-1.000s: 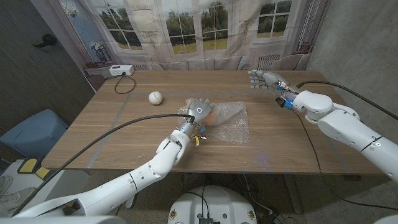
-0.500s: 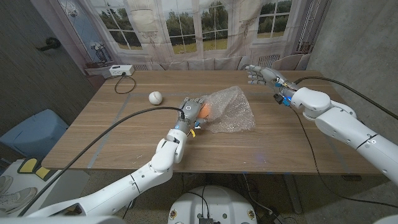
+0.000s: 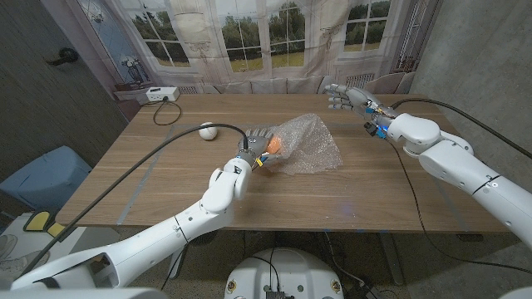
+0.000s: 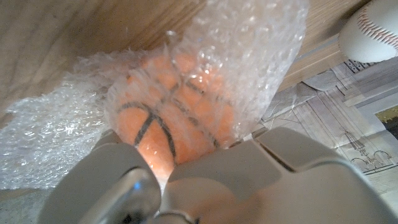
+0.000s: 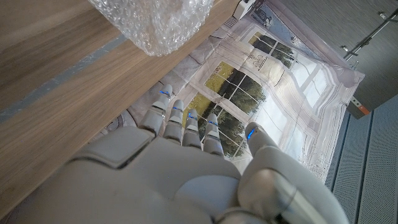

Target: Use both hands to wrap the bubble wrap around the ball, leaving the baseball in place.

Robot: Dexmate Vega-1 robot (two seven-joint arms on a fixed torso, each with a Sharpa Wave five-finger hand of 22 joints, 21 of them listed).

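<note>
Orange ball (image 3: 275,147) sits near the middle of the surface (image 3: 150,178), half under the bubble wrap (image 3: 309,146), and the left hand (image 3: 255,146) rests open against it and the wrap's left edge. The right hand (image 3: 342,96) hangs released with fingers apart over the far right of the surface, well apart from the wrap. With only 1 hand working, I judge the sheet may spring open, or the left arm may knock the baseball (image 3: 208,129) just to its left.

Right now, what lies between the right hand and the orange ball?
In the head view, lifted bubble wrap and bare table separate the right hand from the orange ball, which the left hand touches.
</note>
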